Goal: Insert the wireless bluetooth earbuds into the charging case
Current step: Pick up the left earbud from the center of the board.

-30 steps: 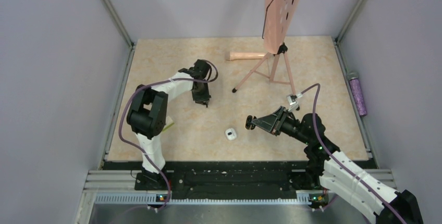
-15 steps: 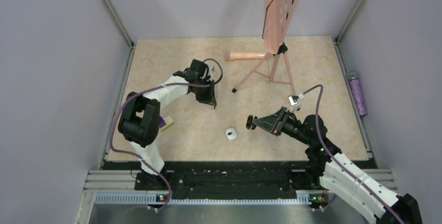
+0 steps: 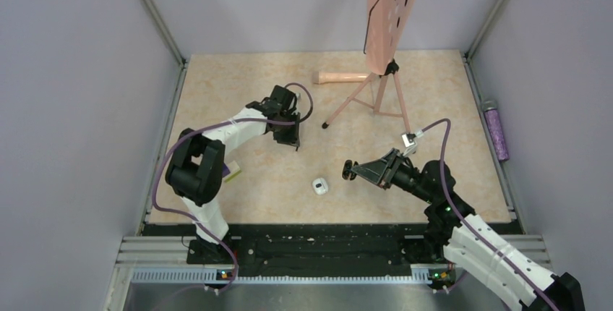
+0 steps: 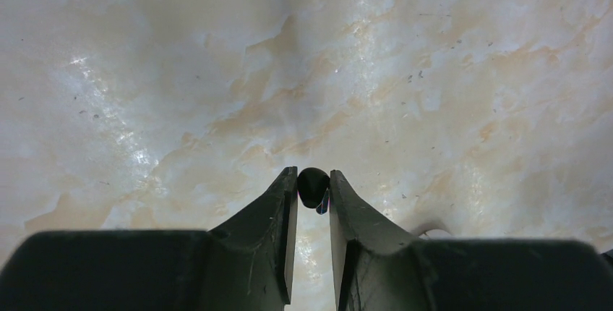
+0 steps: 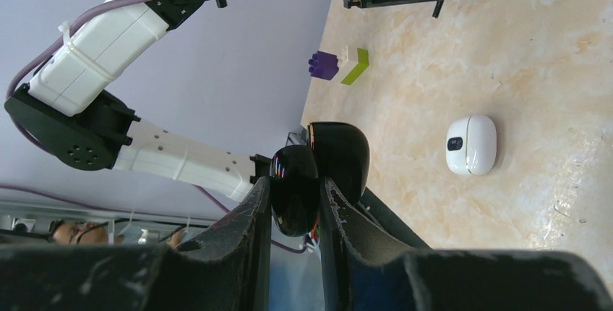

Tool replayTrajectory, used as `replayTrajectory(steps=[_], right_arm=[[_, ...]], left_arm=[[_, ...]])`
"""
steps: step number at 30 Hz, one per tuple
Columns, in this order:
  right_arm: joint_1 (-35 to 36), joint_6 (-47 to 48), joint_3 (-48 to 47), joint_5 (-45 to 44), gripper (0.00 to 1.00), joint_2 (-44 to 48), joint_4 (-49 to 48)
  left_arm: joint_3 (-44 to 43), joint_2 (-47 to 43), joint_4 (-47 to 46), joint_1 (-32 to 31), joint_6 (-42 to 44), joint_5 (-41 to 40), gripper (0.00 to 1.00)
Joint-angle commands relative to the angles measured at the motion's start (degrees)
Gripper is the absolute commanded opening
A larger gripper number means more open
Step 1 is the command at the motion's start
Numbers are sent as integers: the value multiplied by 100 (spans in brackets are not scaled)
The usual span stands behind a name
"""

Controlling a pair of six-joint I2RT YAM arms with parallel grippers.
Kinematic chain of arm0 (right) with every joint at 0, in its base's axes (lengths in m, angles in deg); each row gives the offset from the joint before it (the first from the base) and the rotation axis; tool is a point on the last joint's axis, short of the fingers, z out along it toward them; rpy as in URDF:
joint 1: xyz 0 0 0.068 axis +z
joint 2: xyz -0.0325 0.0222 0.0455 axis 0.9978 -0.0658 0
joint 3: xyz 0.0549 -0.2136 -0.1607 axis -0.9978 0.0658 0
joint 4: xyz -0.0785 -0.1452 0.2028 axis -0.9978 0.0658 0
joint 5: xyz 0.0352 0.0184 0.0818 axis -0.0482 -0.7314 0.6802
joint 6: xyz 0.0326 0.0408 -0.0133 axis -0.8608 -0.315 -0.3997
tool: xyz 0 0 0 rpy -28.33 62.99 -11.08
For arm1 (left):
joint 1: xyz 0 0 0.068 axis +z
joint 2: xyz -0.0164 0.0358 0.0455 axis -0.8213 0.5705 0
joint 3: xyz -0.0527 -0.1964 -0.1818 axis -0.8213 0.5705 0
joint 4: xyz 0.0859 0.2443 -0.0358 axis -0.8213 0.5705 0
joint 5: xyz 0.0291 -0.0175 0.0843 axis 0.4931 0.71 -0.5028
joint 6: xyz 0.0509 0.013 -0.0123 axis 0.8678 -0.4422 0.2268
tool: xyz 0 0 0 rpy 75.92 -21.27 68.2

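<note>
Pinching one tiny black earbud (image 4: 313, 188) in the left gripper (image 4: 312, 175) and the open black charging case in the right gripper (image 5: 295, 189), both clear of the white, seemingly shut box; next, probably bringing the earbud to the open case.

The left jaws hide the lower part of one earbud (image 4: 312, 184) (only its rounded tip shows).

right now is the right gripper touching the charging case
Yes, the right gripper holds the open black charging case.
</note>
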Motion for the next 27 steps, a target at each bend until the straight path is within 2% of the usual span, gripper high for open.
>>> replayTrajectory(steps=[1, 8, 12, 15, 22, 27], right_arm=[[-57, -38, 41, -85, 0, 90, -111], [-57, -5, -5, -24, 0, -33, -151], [-56, -19, 13, -14, 0, -106, -266], [-57, -22, 35, 32, 0, -158, -321], [-190, 244, -139, 1464, 0, -1286, -1387], [-203, 185, -436, 1774, 0, -1980, -1986]], left_arm=[[133, 116, -246, -19, -99, -302, 26], [124, 85, -257, -26, -46, 158, 24], [182, -319, -375, -21, 9, 614, 24], [104, -637, -286, -19, -5, 600, 24], [461, -1809, -800, -27, -168, 415, 24], [873, -2702, -1454, -49, -222, 484, 24]])
